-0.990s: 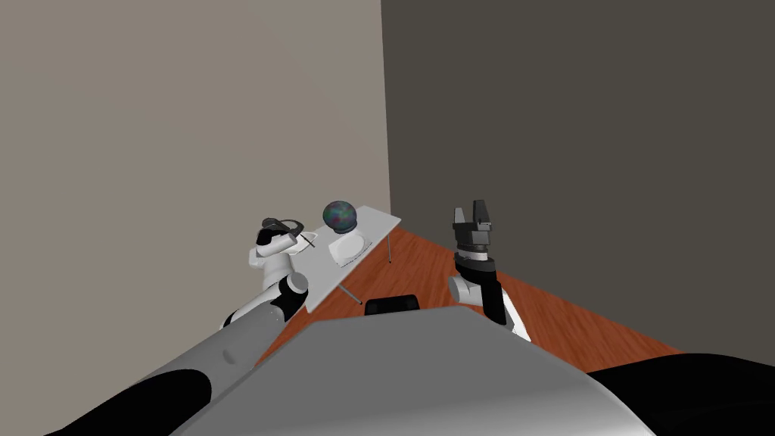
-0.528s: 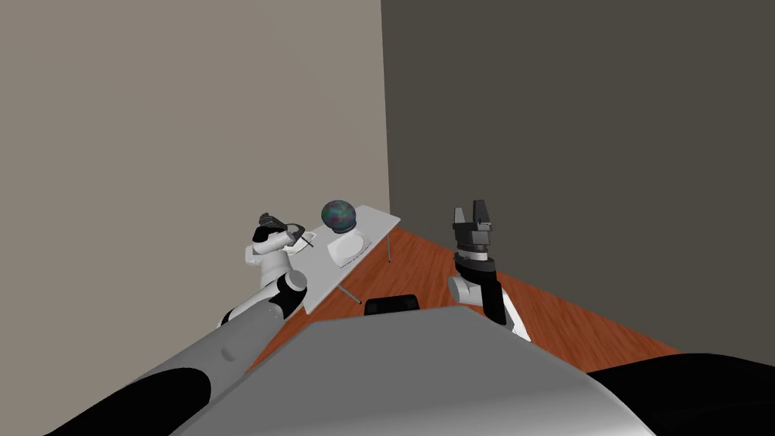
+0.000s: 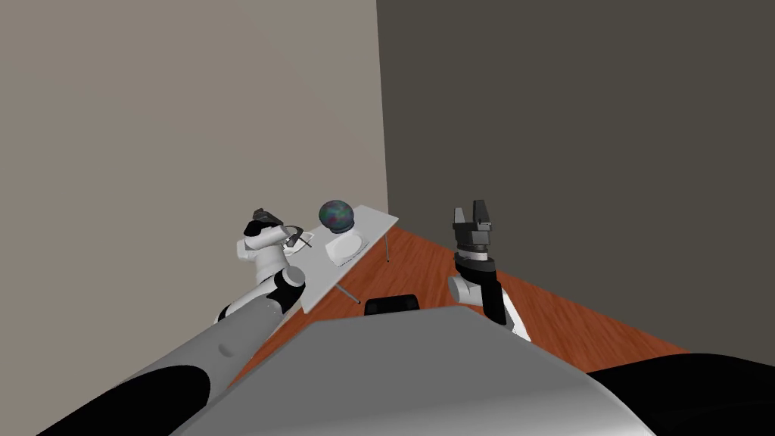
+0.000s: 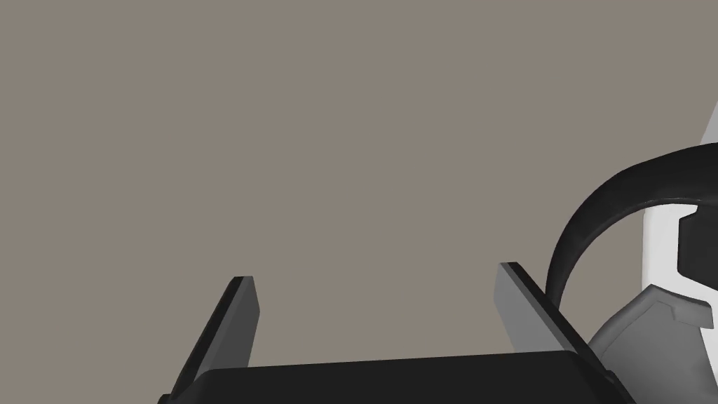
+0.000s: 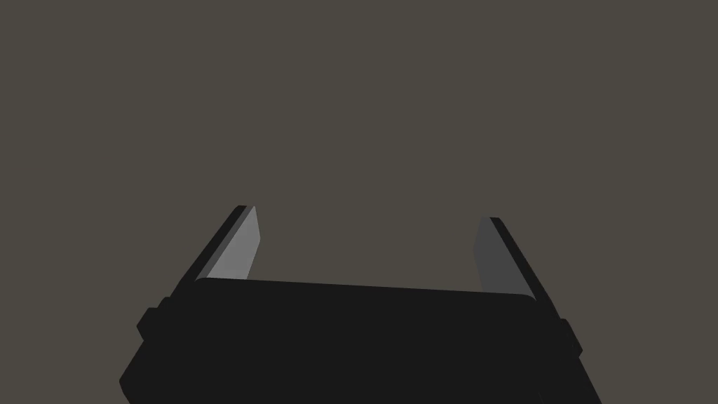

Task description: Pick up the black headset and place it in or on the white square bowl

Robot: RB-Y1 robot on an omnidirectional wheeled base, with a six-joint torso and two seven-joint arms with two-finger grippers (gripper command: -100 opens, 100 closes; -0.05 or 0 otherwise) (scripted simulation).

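**left gripper open beside the headset, nothing held**

the largest things we see are two flat, matte walls meeting in a corner: a beige wall (image 3: pixel 189 113) on our left and a dark grey-brown wall (image 3: pixel 575 151) on our right. below them runs a reddish floor (image 3: pixel 431 265) with a wood grain.

against the beige wall stands a narrow table (image 3: pixel 375 221), a thin pale slab on slim legs. on it sits a dark sphere (image 3: pixel 336 215), mottled blue and green. just beside the sphere is the white square bowl (image 3: pixel 346 247), shallow and plain, with nothing in it.

the black headset (image 4: pixel 603 210) lies on the table's end nearer us, between our left arm and the bowl. its shape is a smooth curved black band with a grey, angular ear piece at its lower end.

our left gripper (image 4: pixel 375 273) hangs over that end of the table with its two flat fingers spread wide, facing the beige wall. nothing lies between them. the headset's band arcs just outside one finger (image 4: pixel 533 308), and we cannot tell whether they touch.

our right gripper (image 3: pixel 469 210) is raised well apart from the table, above the floor. its fingers (image 5: pixel 235 245) are also spread wide and hold nothing.
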